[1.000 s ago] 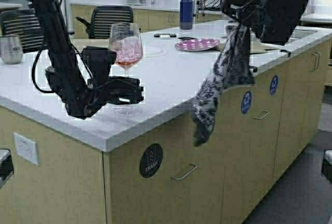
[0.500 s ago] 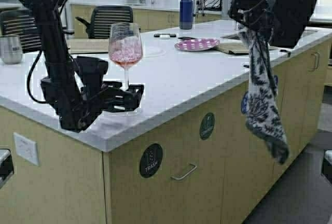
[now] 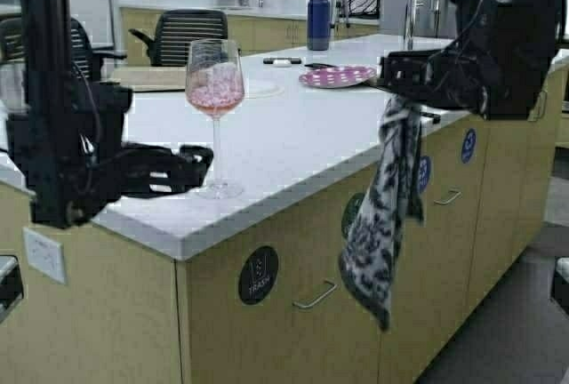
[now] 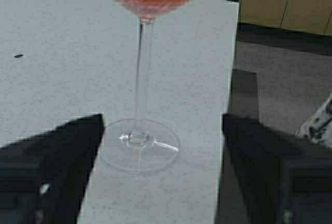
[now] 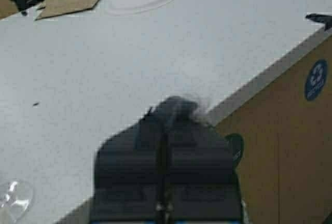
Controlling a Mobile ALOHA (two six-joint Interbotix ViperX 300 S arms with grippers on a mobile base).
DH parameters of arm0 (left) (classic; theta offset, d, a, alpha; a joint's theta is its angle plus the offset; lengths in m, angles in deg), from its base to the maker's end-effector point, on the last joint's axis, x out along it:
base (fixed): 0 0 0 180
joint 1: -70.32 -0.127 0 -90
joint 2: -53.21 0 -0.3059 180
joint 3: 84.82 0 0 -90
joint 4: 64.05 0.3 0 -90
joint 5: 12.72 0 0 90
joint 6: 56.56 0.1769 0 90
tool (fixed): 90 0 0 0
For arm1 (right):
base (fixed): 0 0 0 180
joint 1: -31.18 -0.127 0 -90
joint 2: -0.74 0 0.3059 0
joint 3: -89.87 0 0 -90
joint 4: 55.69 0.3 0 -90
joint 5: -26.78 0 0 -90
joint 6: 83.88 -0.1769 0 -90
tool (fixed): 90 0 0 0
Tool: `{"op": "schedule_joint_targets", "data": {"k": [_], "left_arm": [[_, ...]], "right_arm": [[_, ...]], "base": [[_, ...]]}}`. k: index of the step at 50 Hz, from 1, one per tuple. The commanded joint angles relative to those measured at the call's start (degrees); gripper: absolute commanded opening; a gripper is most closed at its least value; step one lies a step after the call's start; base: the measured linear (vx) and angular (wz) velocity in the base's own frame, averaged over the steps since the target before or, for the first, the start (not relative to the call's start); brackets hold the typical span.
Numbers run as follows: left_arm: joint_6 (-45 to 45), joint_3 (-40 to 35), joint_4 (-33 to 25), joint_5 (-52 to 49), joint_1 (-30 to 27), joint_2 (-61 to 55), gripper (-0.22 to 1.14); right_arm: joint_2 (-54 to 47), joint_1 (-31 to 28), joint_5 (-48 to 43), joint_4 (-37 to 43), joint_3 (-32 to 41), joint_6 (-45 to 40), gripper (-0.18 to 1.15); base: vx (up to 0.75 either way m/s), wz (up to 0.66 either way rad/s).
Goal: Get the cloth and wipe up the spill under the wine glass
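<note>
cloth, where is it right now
The cloth hangs from the shut right gripper, dangling past the counter's front edge over the cabinets, right of the wine glass.

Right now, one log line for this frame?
left end effector: open, flanking wine glass foot | right end effector: shut on cloth, hanging off counter edge

We see a soft printed cloth (image 3: 384, 215), a clear glossy wine glass (image 3: 215, 100), and a matt speckled stone-like worktop (image 3: 293, 135).
</note>
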Motion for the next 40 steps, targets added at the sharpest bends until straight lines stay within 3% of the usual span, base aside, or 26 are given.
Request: {"op": "schedule_joint_targets", "data": {"k": [1,10,18,31,40], "left_arm": [[0.00,5.63,0.00,0.44,0.88,7.73,1.00],[-0.09,11.95,-0.18,-0.09,0.97,16.52,1.00],[-0.09,14.33,-0.35,-2.99,0.97,23.73,1.00],[-0.62,14.41,-0.35,-11.95,0.97,36.39,1.00],[-0.62,12.13,-1.14,-24.35,0.88,45.62,1.00]], "right_arm": [[4.04,-0.79,-0.26,-0.53,-2.46,0.09,0.06],[10.37,-0.79,3.87,-1.05,-5.98,0.18,0.06],[17.67,-0.88,13.27,-3.52,-6.24,0.26,0.06],[27.69,-0.88,24.96,-5.71,-4.04,0.26,0.06],[32.61,-0.88,35.68,-6.59,-0.26,0.35,0.06]], "base": [[0.00,0.00],[0.00,0.00],[0.00,0.00],[0.00,0.00],[0.00,0.00]]}}
